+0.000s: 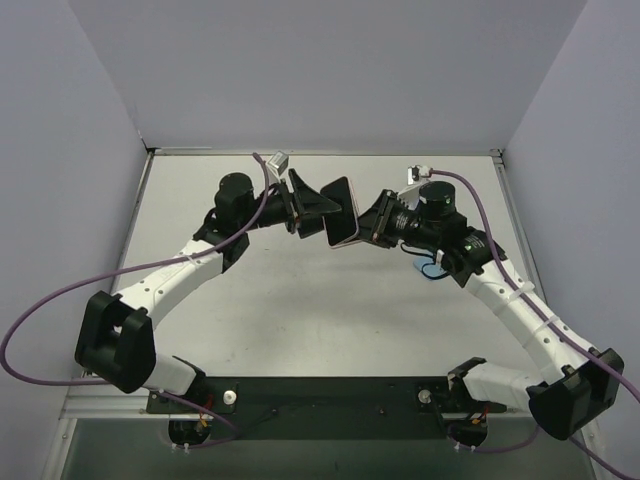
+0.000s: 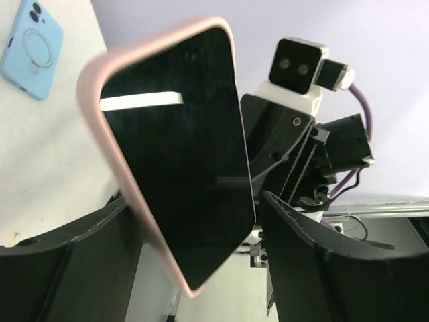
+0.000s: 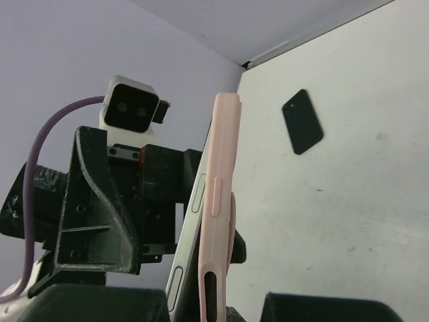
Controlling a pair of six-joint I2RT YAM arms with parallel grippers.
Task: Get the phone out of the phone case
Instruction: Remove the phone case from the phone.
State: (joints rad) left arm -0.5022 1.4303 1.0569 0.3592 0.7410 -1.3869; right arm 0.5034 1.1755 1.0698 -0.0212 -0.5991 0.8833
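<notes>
Your left jaws stand wide apart. The phone (image 1: 342, 212) sits between the two dark fingers (image 2: 60, 268), and a gap shows on at least one side of it. Your right jaws are closed on the phone's far end and hold it up off the counter (image 1: 300, 320), midway between the two wrists. In the right wrist view its lower end runs down between the right fingers (image 3: 80, 307), though the contact itself is below the frame.

The phone (image 2: 181, 168) is a black slab with rounded corners. Its screen is dark and glossy, and a pale bar is reflected near the top. It is tilted, with the screen turned towards your left wrist camera.

The case (image 2: 92, 80) is soft pink and wraps the top corner and the long side of the screen. Edge-on from the right wrist, the case (image 3: 224, 168) stands nearly upright, with a raised button strip on its side. A grey phone edge (image 3: 194, 201) with side buttons lies against it and leans away from the pink towards the bottom.

A light blue case (image 2: 30, 47) lies flat on the counter, with a ring mark on its back and two lens holes. A small black phone-shaped slab (image 3: 303, 122) lies flat well beyond the held phone.
</notes>
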